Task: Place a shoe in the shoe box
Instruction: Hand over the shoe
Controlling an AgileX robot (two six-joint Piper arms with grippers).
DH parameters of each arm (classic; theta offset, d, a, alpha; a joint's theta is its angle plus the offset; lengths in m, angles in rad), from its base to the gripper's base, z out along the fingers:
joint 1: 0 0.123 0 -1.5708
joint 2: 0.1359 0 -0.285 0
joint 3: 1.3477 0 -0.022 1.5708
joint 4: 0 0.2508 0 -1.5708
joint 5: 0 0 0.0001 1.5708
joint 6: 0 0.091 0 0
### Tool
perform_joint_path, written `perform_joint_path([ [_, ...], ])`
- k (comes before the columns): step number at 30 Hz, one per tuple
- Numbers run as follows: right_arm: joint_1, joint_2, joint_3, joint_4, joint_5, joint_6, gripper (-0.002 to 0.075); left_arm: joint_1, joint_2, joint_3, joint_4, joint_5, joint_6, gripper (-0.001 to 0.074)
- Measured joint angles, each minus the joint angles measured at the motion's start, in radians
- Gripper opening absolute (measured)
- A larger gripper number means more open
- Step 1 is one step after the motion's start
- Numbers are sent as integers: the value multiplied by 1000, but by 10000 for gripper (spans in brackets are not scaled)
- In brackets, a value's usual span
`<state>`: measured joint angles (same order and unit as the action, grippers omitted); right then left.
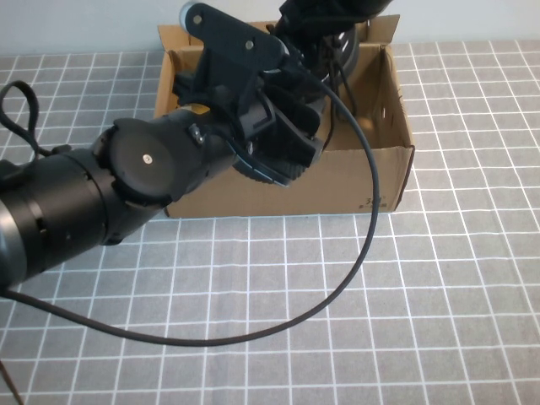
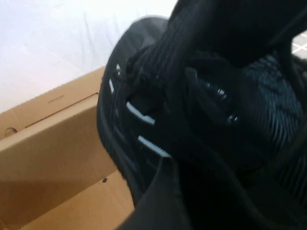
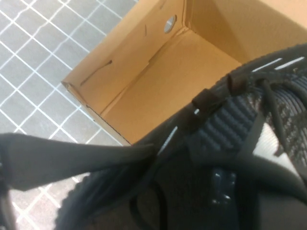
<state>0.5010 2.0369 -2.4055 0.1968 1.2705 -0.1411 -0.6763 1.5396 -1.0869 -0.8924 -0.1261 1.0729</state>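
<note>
The shoe [image 1: 291, 139], black mesh with small white stripes [image 2: 141, 115], hangs tilted over the open brown shoe box [image 1: 354, 181], its ribbed sole turned toward the near wall. My right gripper [image 1: 325, 38] comes down from the far side and is shut on the shoe's upper by the laces [image 3: 230, 124]. My left gripper [image 1: 257, 105] is pressed close against the shoe's side above the box. The box floor [image 3: 192, 57] lies bare under the shoe.
A black cable [image 1: 363, 236] loops from the left arm across the grey gridded table in front of the box. The box's flap lid [image 1: 177, 38] stands up at the far side, against a white wall [image 2: 57, 43].
</note>
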Motion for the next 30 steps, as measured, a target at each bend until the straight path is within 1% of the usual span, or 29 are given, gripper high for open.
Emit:
perform_joint_path([
  [3,0,0,-20,4,13,0,-6,0,0,0,-1,-2,-2,531],
  [6,0,0,-31,4,25,0,-6,0,0,-3,-2,0,-2,475],
  [13,0,0,-34,4,32,0,-6,0,10,-3,-2,2,-2,449],
  [16,0,1,-34,4,38,0,-6,0,16,-3,-2,6,-2,416],
  [25,0,1,-34,4,42,-17,-6,0,23,-6,-2,6,-4,188],
  [28,0,2,-34,4,42,-17,-6,4,23,-7,-2,10,4,97],
  [30,0,2,-34,2,42,-19,-6,11,23,-10,-2,11,29,64],
])
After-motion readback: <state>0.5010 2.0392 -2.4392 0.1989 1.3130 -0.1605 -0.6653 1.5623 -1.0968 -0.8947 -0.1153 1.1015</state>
